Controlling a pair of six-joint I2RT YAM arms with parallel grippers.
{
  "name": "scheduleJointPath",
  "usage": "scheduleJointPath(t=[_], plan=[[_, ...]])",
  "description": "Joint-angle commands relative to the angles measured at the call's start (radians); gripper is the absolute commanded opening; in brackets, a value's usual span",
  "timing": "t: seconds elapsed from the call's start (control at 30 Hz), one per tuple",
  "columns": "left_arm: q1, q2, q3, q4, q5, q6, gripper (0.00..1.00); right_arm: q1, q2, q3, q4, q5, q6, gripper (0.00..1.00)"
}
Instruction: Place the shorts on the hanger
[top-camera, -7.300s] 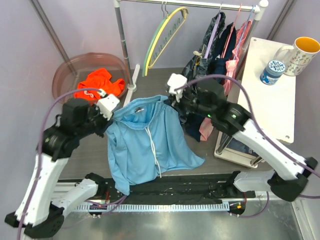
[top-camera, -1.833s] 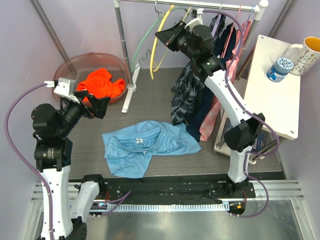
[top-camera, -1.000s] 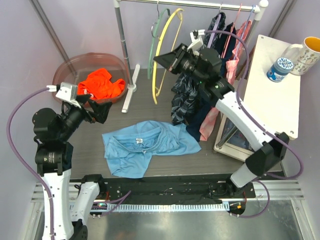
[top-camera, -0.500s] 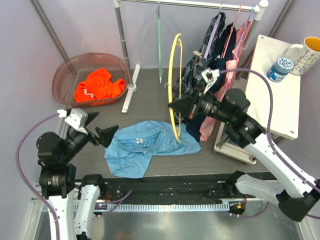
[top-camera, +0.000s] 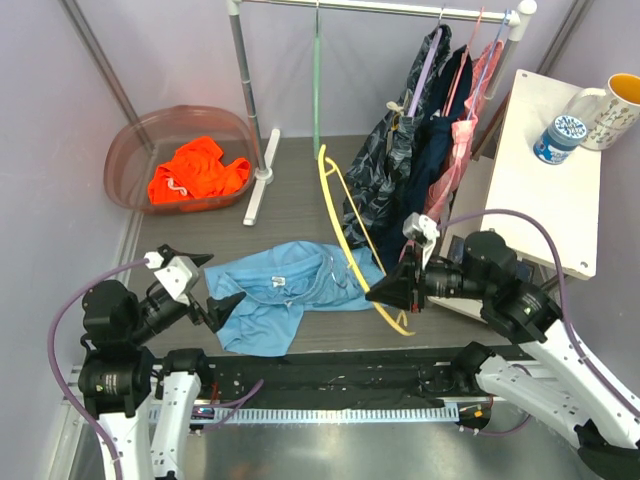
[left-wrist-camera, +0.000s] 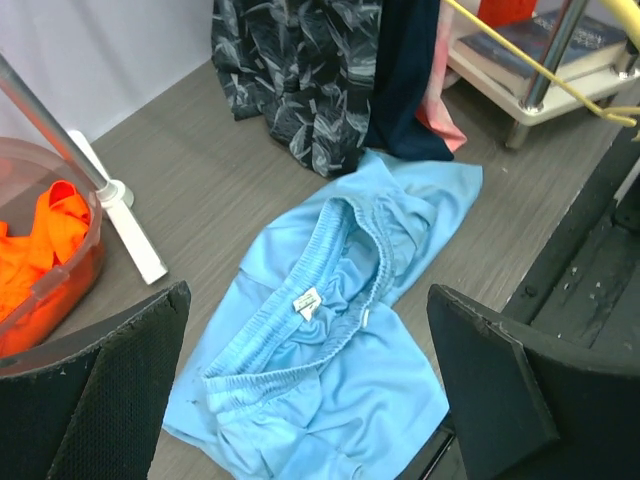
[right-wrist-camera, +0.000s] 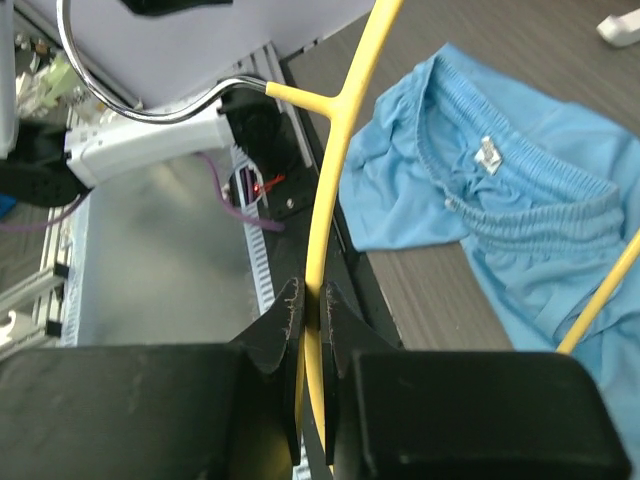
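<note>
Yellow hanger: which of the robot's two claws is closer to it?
Right. The right gripper is clamped on the hanger itself. The left gripper is open beside the left edge of the shorts, with the shorts lying between it and the hanger.

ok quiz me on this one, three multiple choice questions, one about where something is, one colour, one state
1. The hanger in the right gripper is:
A yellow
B purple
C green

2. The left gripper by the shorts is:
A shut on cloth
B open
C out of view

3. The shorts lie:
A on the table
B over the hanger
C in the left gripper

Answers:
1 A, the right wrist view shows a yellow bar pinched between the fingers.
2 B, the left wrist view shows the fingers wide apart with nothing between them.
3 A, they lie crumpled on the grey tabletop, clear of both grippers.
</note>
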Motion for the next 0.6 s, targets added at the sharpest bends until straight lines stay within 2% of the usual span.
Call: scheduleJointPath(t=[0.0, 0.23, 0.27, 0.43, 0.57], plan=[[0.007, -0.033, -0.033, -0.019, 0.064, 0.094, 1.00, 0.006, -0.045, -0.033, -0.032, -0.094, -0.122, 0.01], [0.007, -0.023, -0.070, 0.038, 0.030, 0.299, 1.00, 0.035, 0.081, -0.075, 0.099, -0.226, -0.028, 0.01], [0.006, -0.003, -0.070, 0.039, 0.048, 0.370, 1.00, 0.064, 0.107, -0.073, 0.137, -0.225, -0.020, 0.01], [0.007, 0.081, -0.053, 0.039, 0.122, 0.536, 1.00, 0.157, 0.245, -0.056, 0.191, -0.242, -0.007, 0.01], [0.007, 0.155, -0.030, -0.049, 0.231, 0.739, 1.00, 0.191, 0.308, -0.050, 0.231, -0.271, 0.003, 0.01]])
